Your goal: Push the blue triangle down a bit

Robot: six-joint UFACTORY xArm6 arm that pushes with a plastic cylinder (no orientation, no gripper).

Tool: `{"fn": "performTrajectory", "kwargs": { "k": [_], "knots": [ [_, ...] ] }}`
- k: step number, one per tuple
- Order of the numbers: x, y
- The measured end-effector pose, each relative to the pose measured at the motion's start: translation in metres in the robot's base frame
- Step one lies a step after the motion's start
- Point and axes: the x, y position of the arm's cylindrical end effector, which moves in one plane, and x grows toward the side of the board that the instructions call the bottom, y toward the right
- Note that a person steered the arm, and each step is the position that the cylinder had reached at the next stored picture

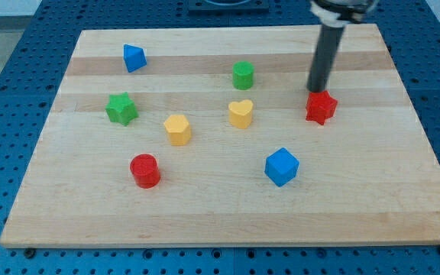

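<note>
Up at the tabletop's (373, 206) top left sits the blue triangle (134, 58), with the green star (121, 108) just below it. Mid-board, the green cylinder (243, 75) lies above the yellow heart (241, 113); the yellow hexagon (178, 129) is to the heart's lower left. The red cylinder (145, 170) and the blue cube (282, 166) lie nearest the bottom. My tip (316, 91) touches the red star's (321, 107) top edge (far right, well apart from the triangle).

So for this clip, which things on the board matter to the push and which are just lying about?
In the job:
blue triangle
my tip, against the red star, far from the triangle

Lying about:
green star
green cylinder
yellow heart
yellow block
red cylinder
blue cube
</note>
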Motion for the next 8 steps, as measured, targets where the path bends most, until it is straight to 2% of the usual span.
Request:
{"fn": "performTrajectory", "kwargs": {
  "k": [2,6,7,8],
  "knots": [
    [0.000,-0.116],
    [-0.004,-0.284],
    [-0.030,-0.337],
    [-0.080,-0.375]
  ]
}}
